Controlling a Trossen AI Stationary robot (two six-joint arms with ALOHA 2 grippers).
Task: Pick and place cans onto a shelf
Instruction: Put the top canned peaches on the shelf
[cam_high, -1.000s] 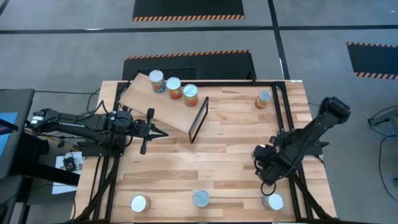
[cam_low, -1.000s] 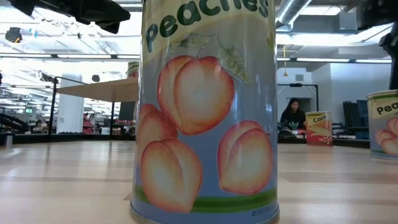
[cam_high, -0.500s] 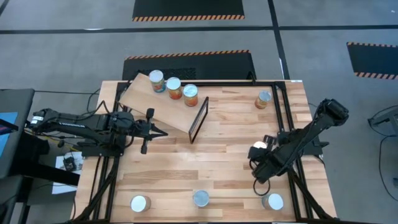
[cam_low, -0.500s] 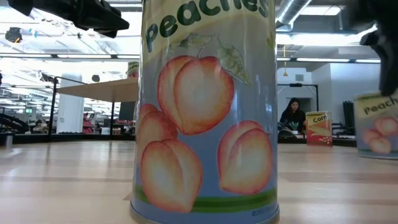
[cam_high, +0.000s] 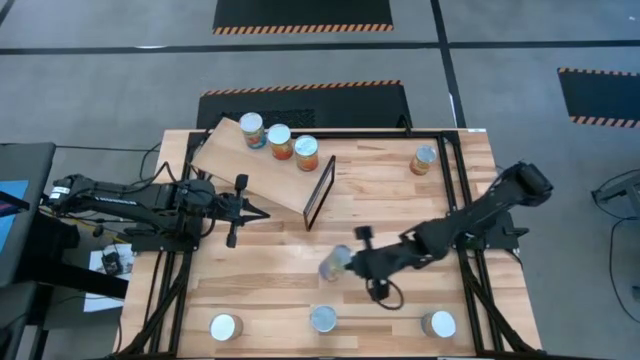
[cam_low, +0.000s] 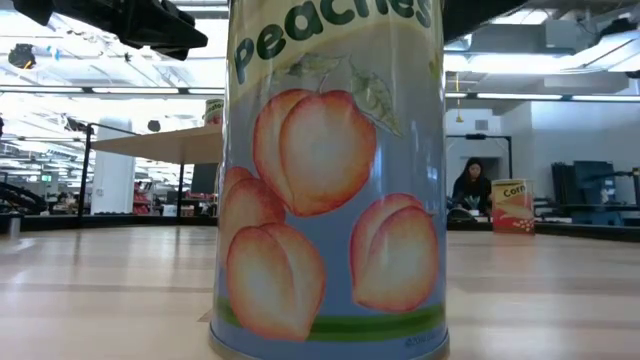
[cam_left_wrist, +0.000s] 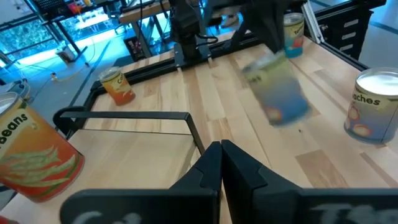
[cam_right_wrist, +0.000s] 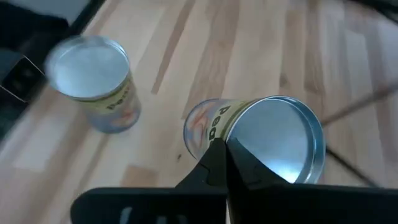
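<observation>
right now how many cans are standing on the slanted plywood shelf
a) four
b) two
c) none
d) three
d: the high view shows three cans in a row on the slanted plywood shelf, all along its back edge.

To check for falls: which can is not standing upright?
The can at mid-table, just ahead of the right hand: it is tilted over, while all other cans stand upright.
</observation>
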